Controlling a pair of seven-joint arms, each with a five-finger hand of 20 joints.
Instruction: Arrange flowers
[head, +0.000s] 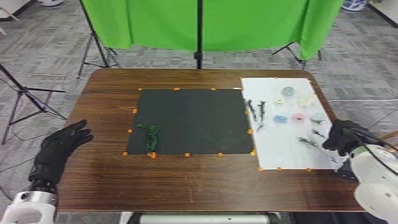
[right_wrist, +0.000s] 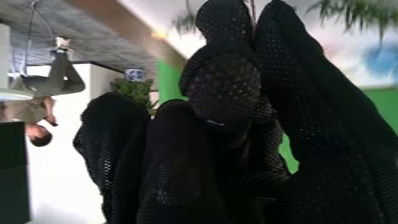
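The left robot hand (head: 60, 147) was at the left side of the worktop (head: 195, 187), its fingers loosely spread and relaxed, with nothing in its hold. The right robot hand (head: 342, 137) was at the right edge of the white sheet (head: 275, 150), near its lower half. It was nearly closed, and whether it had hold of anything could not be told.

The flowers lay on the white sheet — a blue flower (head: 281, 119) just beside a pink flower (head: 298, 117), with pale yellow blooms (head: 306, 101) farther back and a grey-green piece (head: 288, 91) beyond those. Dark sprigs (head: 262, 110) lay along the sheet's left side, and a green sprig (head: 306, 142) was between the blue flower and the sheet's near edge.

On the black sheet (head: 200, 122), left of the white one, a green stem piece (head: 151, 137) lay lengthwise near the near left corner, well apart from the flowers. Orange tabs (head: 153, 155) marked the edges of both sheets. Behind the worktop hung a green cloth (head: 258, 30) — with a tripod (head: 92, 40) to its left.
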